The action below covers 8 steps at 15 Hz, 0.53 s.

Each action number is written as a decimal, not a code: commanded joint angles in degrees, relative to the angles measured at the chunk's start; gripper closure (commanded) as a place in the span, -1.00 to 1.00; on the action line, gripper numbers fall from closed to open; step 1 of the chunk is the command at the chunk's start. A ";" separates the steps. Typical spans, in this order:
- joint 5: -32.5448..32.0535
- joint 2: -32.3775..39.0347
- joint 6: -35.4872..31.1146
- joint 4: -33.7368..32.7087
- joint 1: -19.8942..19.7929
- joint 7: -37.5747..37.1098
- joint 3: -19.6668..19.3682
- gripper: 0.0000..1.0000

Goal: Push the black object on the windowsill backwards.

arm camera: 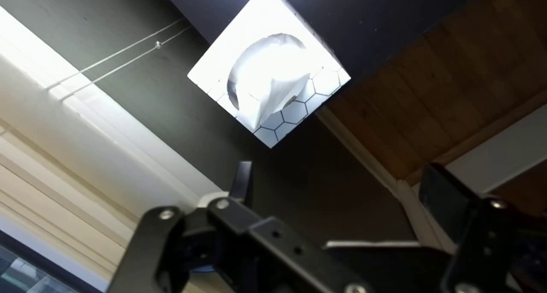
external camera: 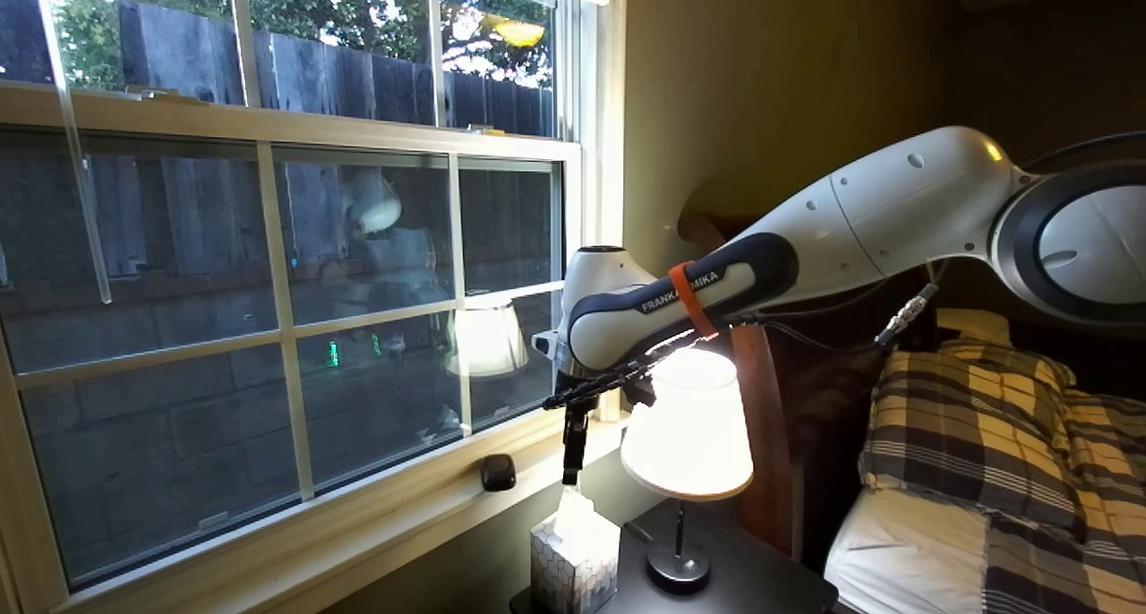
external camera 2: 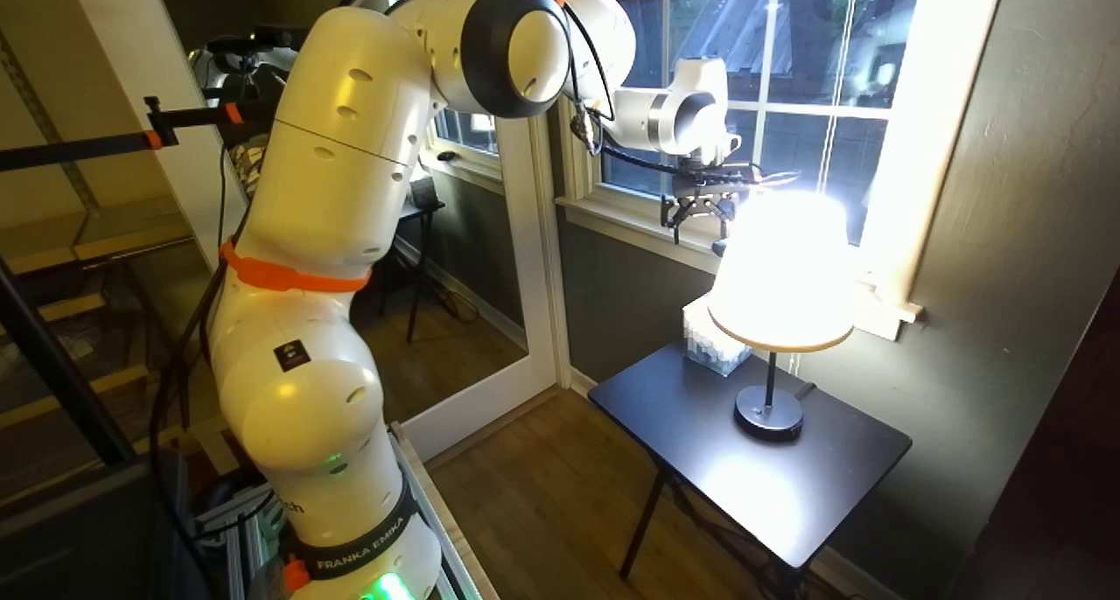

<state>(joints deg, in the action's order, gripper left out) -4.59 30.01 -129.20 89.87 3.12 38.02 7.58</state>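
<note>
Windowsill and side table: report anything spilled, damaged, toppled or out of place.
Nothing stands out. The black object rests on the windowsill; the lamp and tissue box stand upright on the side table, a tissue poking from the box. No spill or damage shows, though glare washes out some detail.

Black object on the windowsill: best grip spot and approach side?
Likely pinch the black object by its sides facing along the windowsill, fingers coming from above: it's small and rounded, sits low, and with the window behind, a front-to-back pinch may be tight.
</note>
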 commanded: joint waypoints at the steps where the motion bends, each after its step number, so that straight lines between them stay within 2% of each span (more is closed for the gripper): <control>1: 0.17 2.66 -1.76 -2.82 -1.38 1.09 0.39 -1.00; 8: 3.41 7.68 -2.05 -7.59 -4.18 5.79 2.46 -1.00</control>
<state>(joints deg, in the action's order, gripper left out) -3.05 34.37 -130.50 85.54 0.41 40.47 8.36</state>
